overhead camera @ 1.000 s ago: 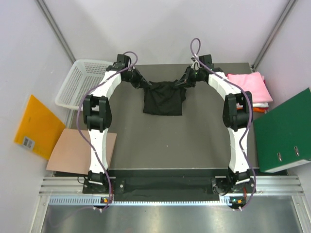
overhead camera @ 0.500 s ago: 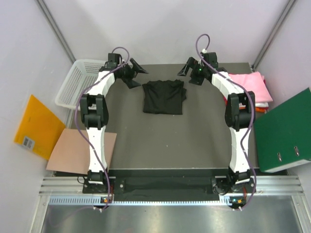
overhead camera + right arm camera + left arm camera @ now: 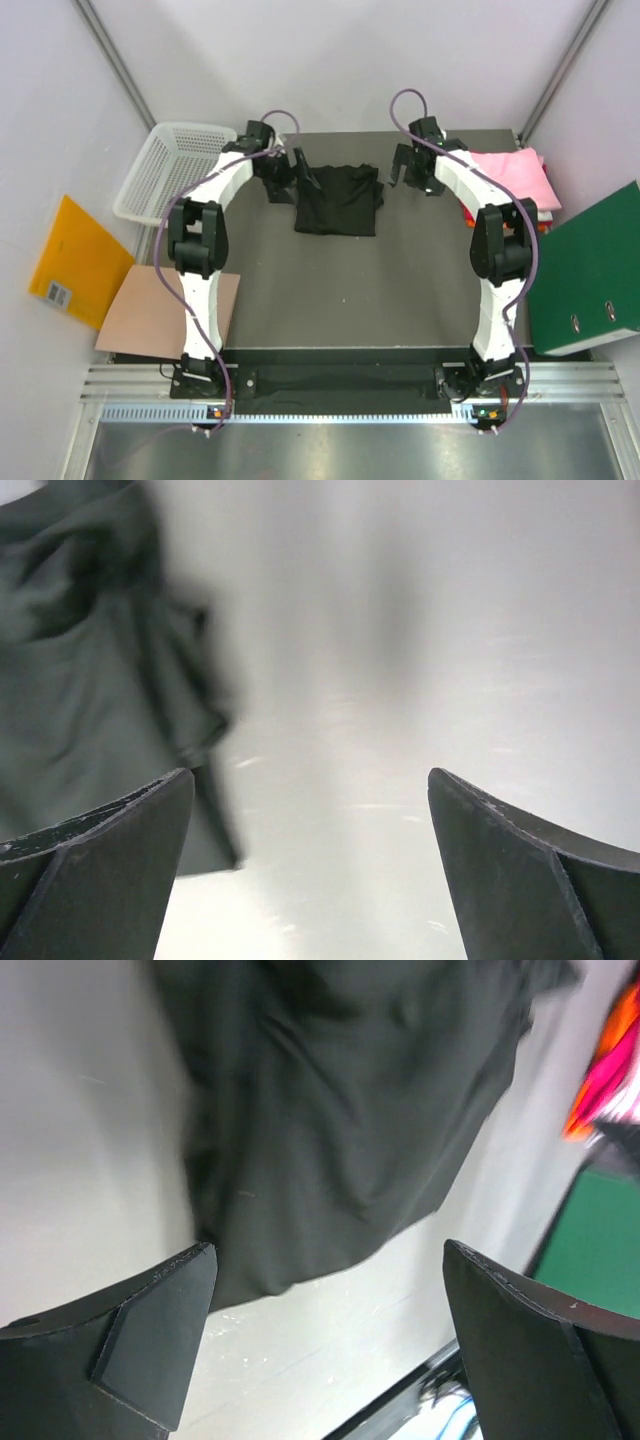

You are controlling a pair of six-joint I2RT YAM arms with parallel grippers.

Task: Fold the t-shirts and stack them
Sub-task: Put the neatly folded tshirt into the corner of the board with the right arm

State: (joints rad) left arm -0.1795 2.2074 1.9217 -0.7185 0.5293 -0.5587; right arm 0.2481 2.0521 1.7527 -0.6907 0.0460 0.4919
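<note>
A black t-shirt (image 3: pixel 338 199) lies folded on the dark table (image 3: pixel 350 290) at the back centre; its cloth fills the upper part of the left wrist view (image 3: pixel 350 1110) and the left side of the right wrist view (image 3: pixel 90 680). My left gripper (image 3: pixel 297 172) hovers at the shirt's left edge, open and empty (image 3: pixel 330 1290). On the other side my right gripper (image 3: pixel 412 168) stands open and empty (image 3: pixel 310 810), over bare table beside the shirt's right edge. More folded t-shirts, pink on top (image 3: pixel 515 175), are stacked at the back right.
A white mesh basket (image 3: pixel 170 170) stands off the table's back left corner. A green folder (image 3: pixel 585 270) lies at the right. A yellow envelope (image 3: pixel 75 262) and brown cardboard (image 3: pixel 155 310) lie at the left.
Both grippers held the black shirt's top corners a second ago. They let go, swung outward, and now sit lower beside the shirt, which lies flat.
</note>
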